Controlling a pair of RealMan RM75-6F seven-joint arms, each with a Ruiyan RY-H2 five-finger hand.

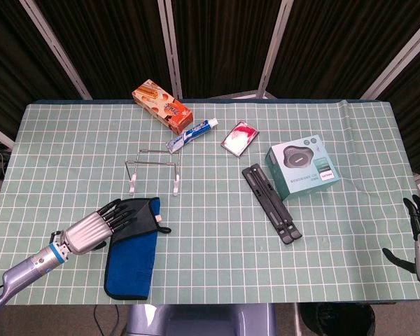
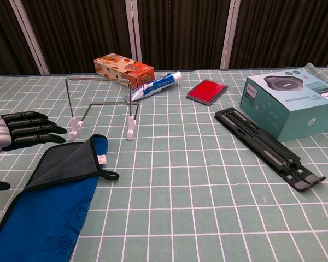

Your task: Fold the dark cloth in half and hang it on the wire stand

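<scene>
Just right of the left hand [image 2: 19, 131], dark cloth [image 2: 54, 202] flat on table, fingers spread, not holding it

No legible text on any box or label.

Cloth [image 1: 134, 246] near-left on table [image 1: 217, 231], left hand [image 1: 91, 227] just left of its far end. Wire stand [image 1: 152, 166] beyond cloth. Snack box [image 1: 161, 106], toothpaste [image 1: 192, 134], small case [image 1: 240, 137] along far side. Boxed device [image 1: 302, 165] right; folded stand [image 1: 271, 204] just left of it.
</scene>
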